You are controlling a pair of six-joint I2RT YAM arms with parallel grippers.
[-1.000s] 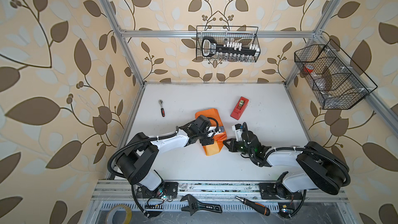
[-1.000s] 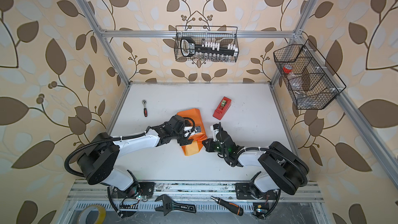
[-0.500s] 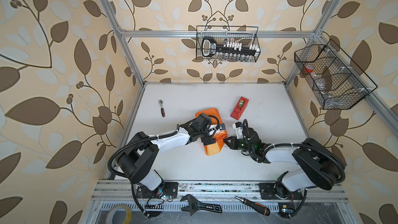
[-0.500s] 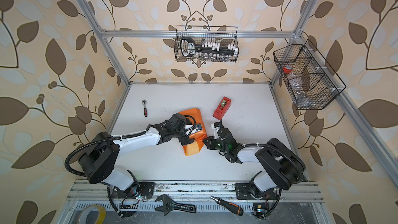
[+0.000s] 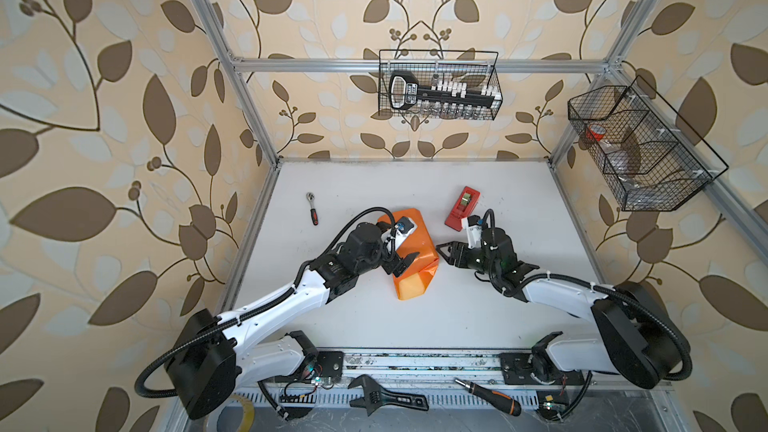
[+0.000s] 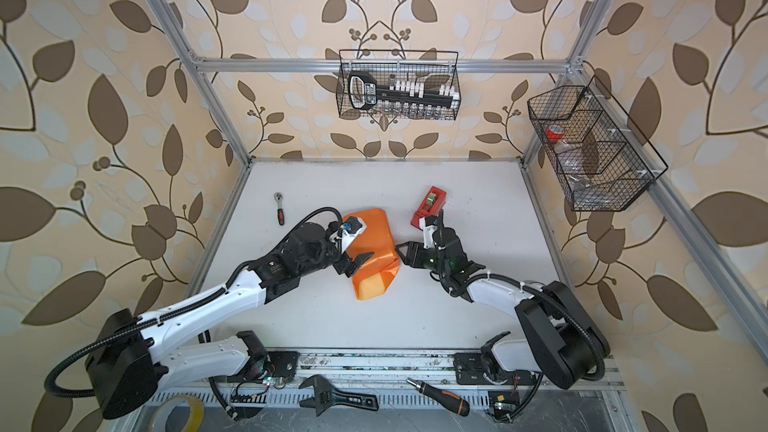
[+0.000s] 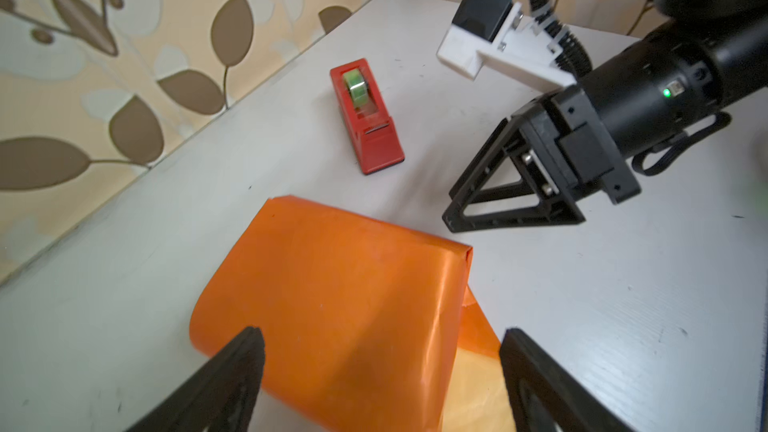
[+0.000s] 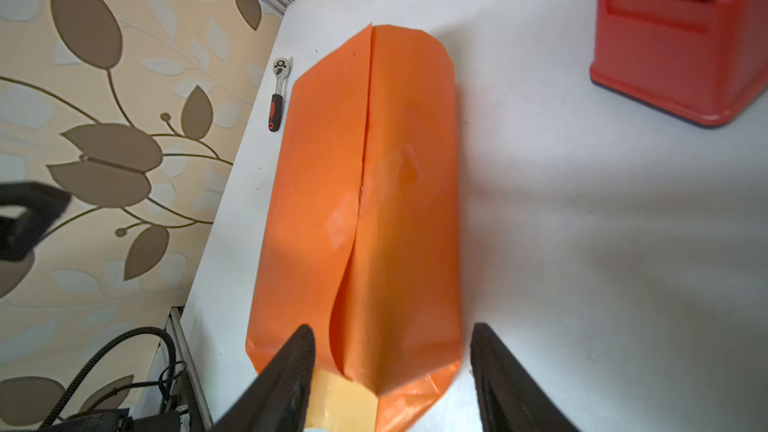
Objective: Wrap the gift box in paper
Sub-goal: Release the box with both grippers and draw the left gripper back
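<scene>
With your left gripper (image 5: 405,264) and right gripper (image 5: 443,254) both released and empty, the orange paper (image 5: 419,238), folded mid-table presumably around the hidden gift box, may spring open at its gaping 6 o'clock end.

Paper (image 5: 417,238) lies mid-table (image 5: 374,326). Left gripper (image 5: 405,264) hangs over the paper's left part. Right gripper (image 5: 442,253) stands just beside its right edge. Tape dispenser (image 5: 462,208) sits behind and right of the paper. Ratchet (image 5: 312,209) lies behind and left, well apart. Wrench (image 5: 386,398) and screwdriver (image 5: 488,396) lie on the front rail.
</scene>
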